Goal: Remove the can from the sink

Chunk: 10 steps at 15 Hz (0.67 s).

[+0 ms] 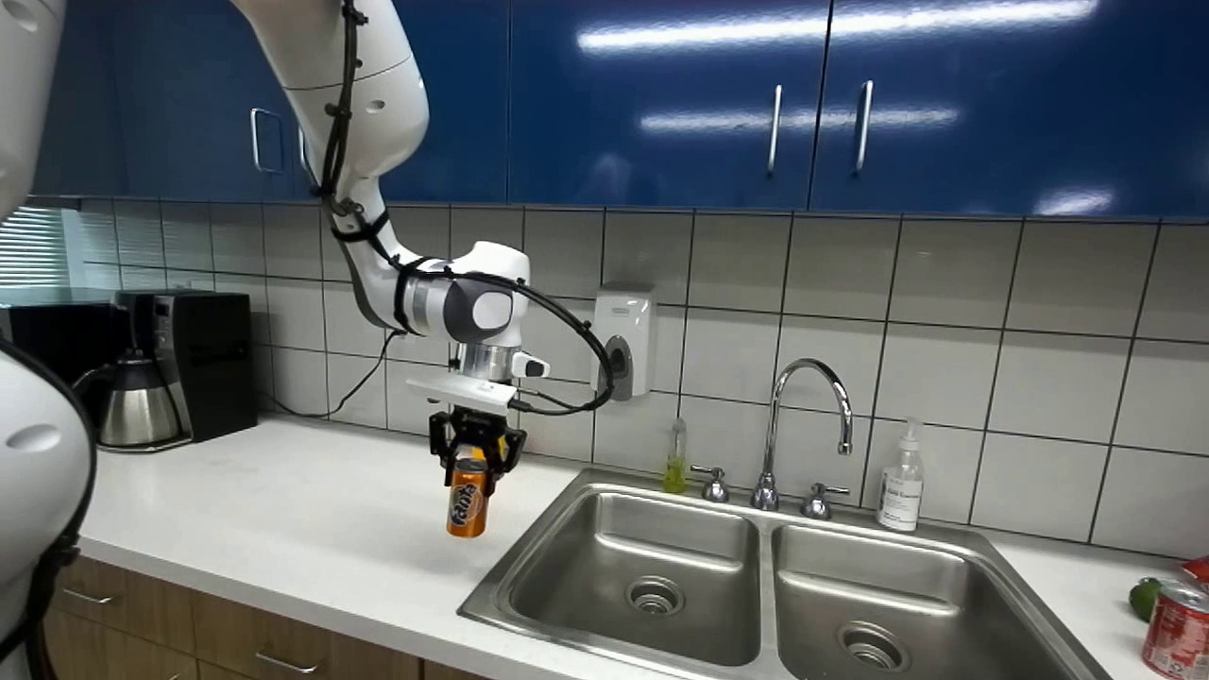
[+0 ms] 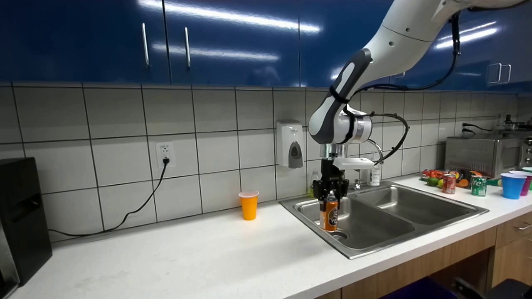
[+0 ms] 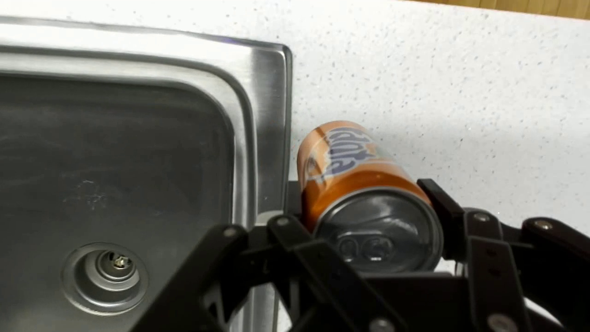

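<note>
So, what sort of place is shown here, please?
Probably a kitchen, perhaps a shared office one: I see a double sink, blue wall cabinets and a wall dispenser.

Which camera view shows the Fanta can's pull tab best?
The wrist view: it looks down onto the Fanta can, so the pull tab shows. Both exterior views show the can side-on; the tab can't be made out.

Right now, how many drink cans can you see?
3: the orange can held in the gripper, plus, in an exterior view, a red can and a green can on the counter beyond the sink. Others may be hidden.
</note>
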{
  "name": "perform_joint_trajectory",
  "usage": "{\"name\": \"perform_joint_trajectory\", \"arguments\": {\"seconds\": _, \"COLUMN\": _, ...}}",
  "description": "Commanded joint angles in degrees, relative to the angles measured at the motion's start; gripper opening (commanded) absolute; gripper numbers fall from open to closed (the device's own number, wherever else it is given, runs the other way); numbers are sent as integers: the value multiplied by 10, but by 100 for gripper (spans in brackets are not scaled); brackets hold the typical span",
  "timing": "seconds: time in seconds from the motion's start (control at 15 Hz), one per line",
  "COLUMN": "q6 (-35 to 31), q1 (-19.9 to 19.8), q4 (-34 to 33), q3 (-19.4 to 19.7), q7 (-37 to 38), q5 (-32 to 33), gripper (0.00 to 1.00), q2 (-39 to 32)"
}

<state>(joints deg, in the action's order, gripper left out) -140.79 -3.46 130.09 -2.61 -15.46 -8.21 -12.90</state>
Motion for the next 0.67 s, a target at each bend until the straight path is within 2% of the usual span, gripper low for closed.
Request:
{"name": "perform_joint_trajectory", "arguments": {"seconds": 0.0, "q6": -8, "q1": 7, "q4": 20, "q3": -10, "q7": -28, "q5": -4, "gripper": 38, "q2": 13}}
{"name": "perform_joint_trajectory", "arguments": {"seconds": 0.6, "q6": -65, "q1": 7, "q4": 24, "q3": -16, "q7": -50, "q5": 2, "gripper": 38, "q2": -50}}
